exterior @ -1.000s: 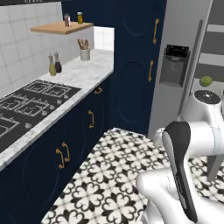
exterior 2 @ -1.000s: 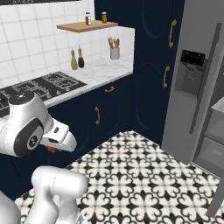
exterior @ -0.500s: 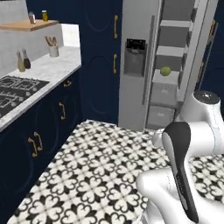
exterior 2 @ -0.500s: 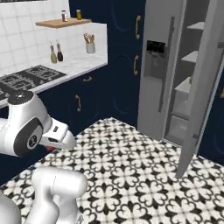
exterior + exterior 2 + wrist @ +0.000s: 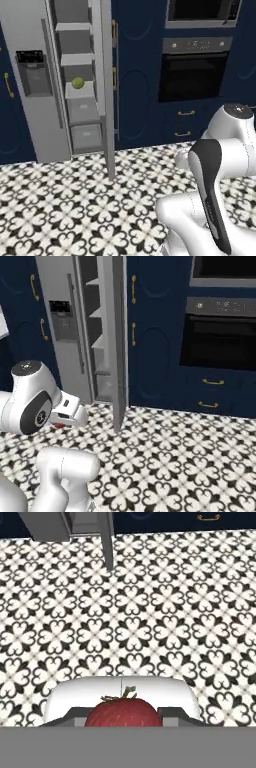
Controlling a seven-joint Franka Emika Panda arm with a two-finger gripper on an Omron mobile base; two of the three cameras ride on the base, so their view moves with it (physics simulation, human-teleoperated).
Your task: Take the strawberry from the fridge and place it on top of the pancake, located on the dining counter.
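Red strawberry (image 5: 124, 712): clamped between the widely parted jaws of the end effector (image 5: 124, 714), green stalk pointing away from the hand, fruit centred between the dark tips. In the right base view a red speck beside the wrist is probably the same fruit. Patterned black-and-white floor (image 5: 150, 612) lies below. Fridge (image 5: 55, 80): door open, green fruit (image 5: 77, 82) on a shelf.

Both base cameras look forward from behind the arm, sharing the open fridge (image 5: 75, 85) and oven (image 5: 225, 336); the hand camera looks down at the tiled floor (image 5: 150, 612).
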